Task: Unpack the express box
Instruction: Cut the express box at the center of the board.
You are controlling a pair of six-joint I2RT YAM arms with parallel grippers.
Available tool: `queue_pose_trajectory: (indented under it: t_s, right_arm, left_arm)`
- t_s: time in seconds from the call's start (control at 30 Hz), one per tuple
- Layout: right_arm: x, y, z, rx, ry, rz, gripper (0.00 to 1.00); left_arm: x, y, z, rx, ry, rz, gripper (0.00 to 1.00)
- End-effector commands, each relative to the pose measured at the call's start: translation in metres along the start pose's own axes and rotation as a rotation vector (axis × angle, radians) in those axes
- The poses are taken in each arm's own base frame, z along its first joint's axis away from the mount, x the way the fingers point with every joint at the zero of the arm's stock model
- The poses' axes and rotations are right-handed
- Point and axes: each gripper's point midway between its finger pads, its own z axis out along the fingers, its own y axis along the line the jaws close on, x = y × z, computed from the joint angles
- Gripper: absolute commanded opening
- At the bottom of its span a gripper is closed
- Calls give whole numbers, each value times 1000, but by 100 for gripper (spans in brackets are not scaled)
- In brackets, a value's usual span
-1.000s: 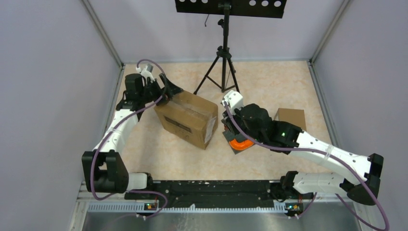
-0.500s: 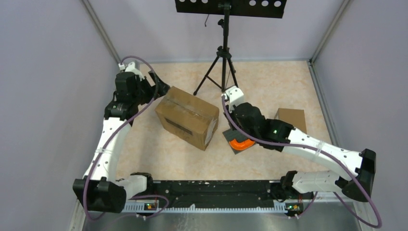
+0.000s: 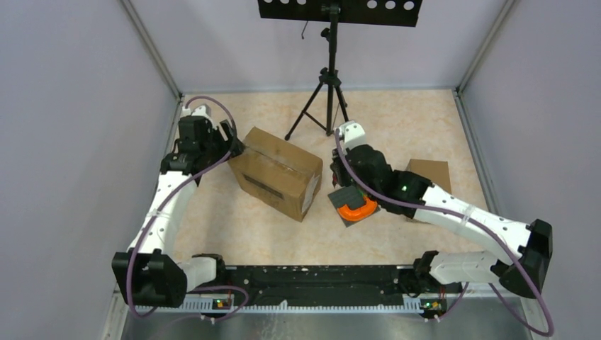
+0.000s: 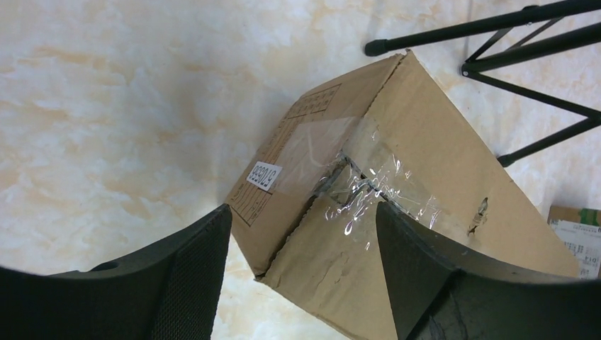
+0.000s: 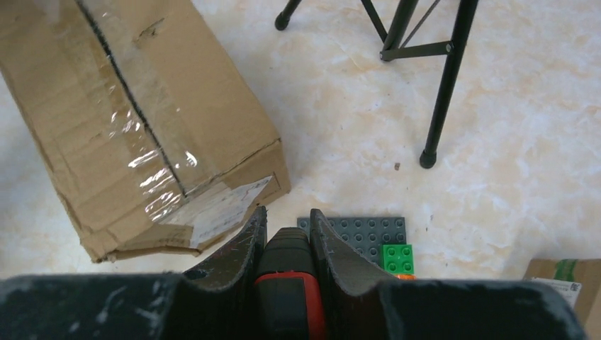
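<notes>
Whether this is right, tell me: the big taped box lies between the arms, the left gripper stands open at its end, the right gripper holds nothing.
One slip: the right gripper is shut on a black and red tool, as the right wrist view shows. The big taped box does lie between the arms, with the left gripper open at its end.

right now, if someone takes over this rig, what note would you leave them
Left gripper: open, jaws on either side of the express box's taped end, apparently not clamped on it.
Right gripper: shut on a black-and-red tool, over the grey baseplate beside the box.
Done: tape at that end is wrinkled and partly torn.
Left: the box is closed with its top seam taped. Cut the tape, open the flaps, empty the box.
</notes>
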Motion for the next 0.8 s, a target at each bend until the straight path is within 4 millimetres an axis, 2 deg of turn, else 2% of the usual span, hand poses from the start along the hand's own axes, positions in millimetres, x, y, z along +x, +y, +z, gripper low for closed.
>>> queue_pose_trajectory:
  t_s: [0.0,0.13,0.23,0.4,0.5,0.63,0.77]
  right_arm:
    - [-16,1,12,-80,-29,184,0]
    - [-10,1,20,-63,11,193,0]
    - [-13,6,22,-89,10,217,0]
    - [-15,4,24,-75,14,206,0]
    - [-13,5,27,-75,22,199,0]
    - [-11,7,31,-77,31,196,0]
    - [-10,5,31,-69,33,184,0]
  left_arm:
    - [-4,-12,7,73,12,54,78]
    - [1,-20,11,124,44,69,77]
    - [1,-23,11,137,50,81,75]
    - [-4,-7,18,37,51,97,72]
    - [-5,-8,27,43,50,91,70]
    - [-13,-19,31,91,30,62,70]
    - [-29,-33,23,145,-21,61,72]
